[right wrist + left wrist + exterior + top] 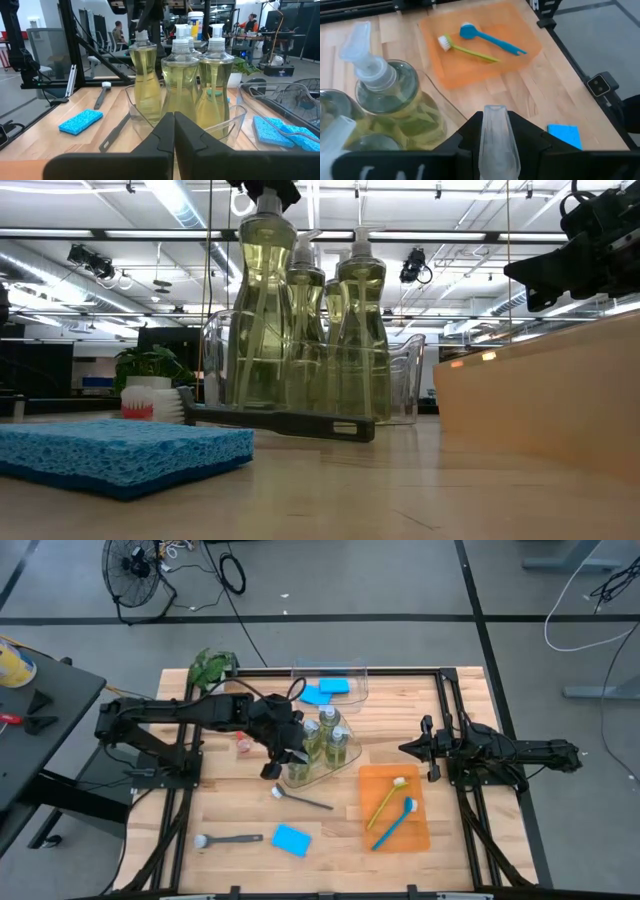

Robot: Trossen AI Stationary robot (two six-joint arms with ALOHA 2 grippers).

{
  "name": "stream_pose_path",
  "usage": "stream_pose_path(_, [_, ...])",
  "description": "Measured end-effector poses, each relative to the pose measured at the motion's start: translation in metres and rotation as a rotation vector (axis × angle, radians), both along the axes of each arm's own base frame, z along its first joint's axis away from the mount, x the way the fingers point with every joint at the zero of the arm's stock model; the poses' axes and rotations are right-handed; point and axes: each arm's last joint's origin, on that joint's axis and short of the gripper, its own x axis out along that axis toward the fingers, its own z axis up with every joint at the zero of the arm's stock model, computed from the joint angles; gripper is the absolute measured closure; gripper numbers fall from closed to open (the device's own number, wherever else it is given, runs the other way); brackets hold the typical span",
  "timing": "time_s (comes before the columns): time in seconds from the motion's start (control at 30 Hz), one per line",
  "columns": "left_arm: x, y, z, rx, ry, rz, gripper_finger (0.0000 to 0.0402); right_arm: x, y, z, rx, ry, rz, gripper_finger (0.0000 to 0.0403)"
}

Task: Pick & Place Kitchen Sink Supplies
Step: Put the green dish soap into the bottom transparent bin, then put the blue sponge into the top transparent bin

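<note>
A clear bin (298, 778) at mid-table holds small clear pump bottles of yellow-green liquid (330, 735). My left gripper (283, 758) reaches in from the table's left and is shut on the pump top of the bottle (262, 310) at the bin's near-left end. That bottle also shows upright in the right wrist view (142, 75). A blue sponge (291, 839) and two dark grey brushes (228, 839) (302, 799) lie flat on the table. My right gripper (408, 748) waits shut at the right, level, pointing at the bin. My left gripper pinches the bottle's clear pump head (495, 137) between its two fingers, the spout lying along the gap. The fingers slant down from above and from the table's left. The bottle hangs upright inside the bin's end. I cannot tell whether its base rests on the bin floor.
An orange tray (420, 830) right of the bin holds a yellow-green brush (387, 800) and a blue brush (395, 823). A second clear bin (360, 675) at the far edge holds blue sponges (333, 686). A plant (212, 665) stands at the far left corner.
</note>
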Motion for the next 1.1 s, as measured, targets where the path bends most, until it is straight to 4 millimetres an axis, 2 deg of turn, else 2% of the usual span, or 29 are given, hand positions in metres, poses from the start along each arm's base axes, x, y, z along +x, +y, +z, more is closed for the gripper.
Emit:
stream_pose_path(0.53, [0.0,0.0,0.001,-0.002,-0.001,0.004,0.0286,0.0,0.0,0.0,0.0,0.0,0.0,0.0396])
stream_pose_path(0.63, [0.0,0.0,0.001,-0.034,0.011,0.031,0.0256,0.0,0.0,0.0,0.0,0.0,0.0,0.0396])
stream_pose_path(0.9, [-0.006,0.0,0.003,-0.056,0.031,0.075,0.0143,0.0,0.0,0.0,0.0,0.0,0.0,0.0396])
stream_pose_path(1.1, [-0.019,0.001,0.018,-0.043,-0.019,0.097,0.0119,0.0,0.0,0.0,0.0,0.0,0.0,0.0396])
